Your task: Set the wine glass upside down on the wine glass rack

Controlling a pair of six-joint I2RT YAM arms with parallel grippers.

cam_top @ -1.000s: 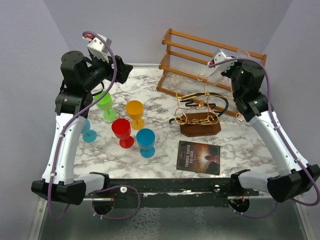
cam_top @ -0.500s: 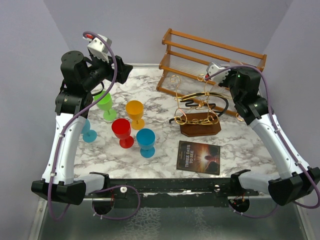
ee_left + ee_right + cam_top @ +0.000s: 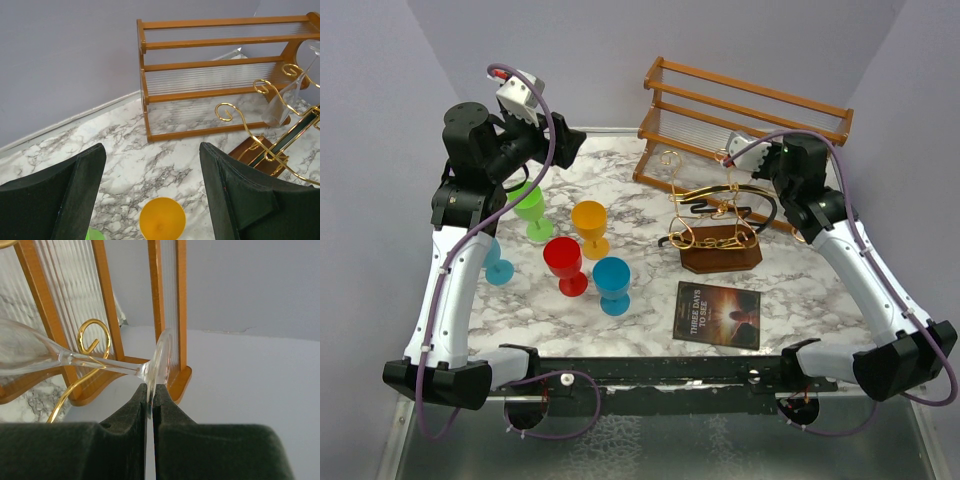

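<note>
Clear wine glass (image 3: 31, 356), foot pinched between right fingers (image 3: 125, 440), beside wine glass rack (image 3: 718, 238); left fingers (image 3: 50, 200) spread.

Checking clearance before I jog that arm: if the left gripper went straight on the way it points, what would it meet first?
Probably the wooden wine glass rack, which stands beyond the left gripper's open fingers in the wrist view. Depth is unclear, so the marble tabletop could come first.
</note>
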